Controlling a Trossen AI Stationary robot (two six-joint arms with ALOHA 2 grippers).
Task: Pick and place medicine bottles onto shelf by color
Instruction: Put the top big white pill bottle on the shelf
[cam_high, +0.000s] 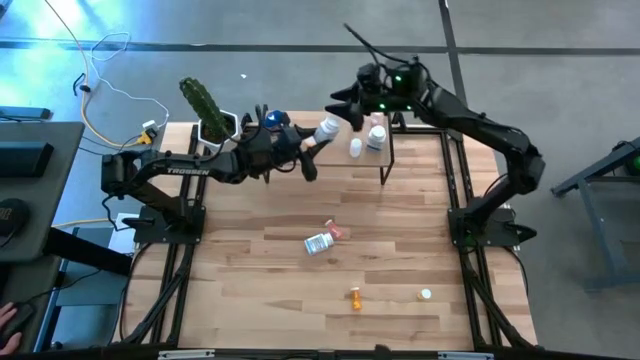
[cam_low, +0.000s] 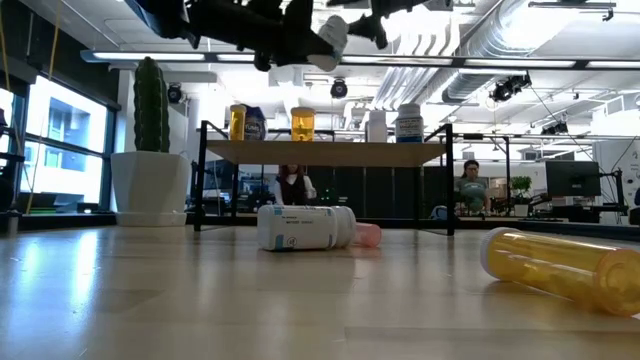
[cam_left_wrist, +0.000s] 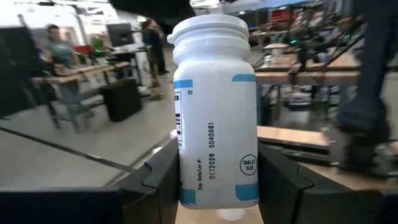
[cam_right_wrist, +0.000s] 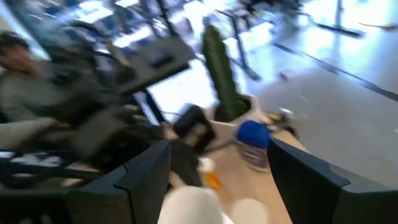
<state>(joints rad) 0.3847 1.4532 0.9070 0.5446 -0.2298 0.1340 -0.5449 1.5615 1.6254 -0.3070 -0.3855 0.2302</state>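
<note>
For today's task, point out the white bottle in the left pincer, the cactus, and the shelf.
White bottle (cam_left_wrist: 214, 118): left wrist view, label.
Cactus (cam_low: 149, 105): low view, green stem.
Shelf (cam_low: 330, 152): low view, board's front edge.

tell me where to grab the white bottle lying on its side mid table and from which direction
Grip the white labelled bottle across the middle of its round body, coming straight down from above. It lies flat on the table, so its sides are open to the fingers. Set them across its long axis, clear of the pink bottle at its cap end.
</note>
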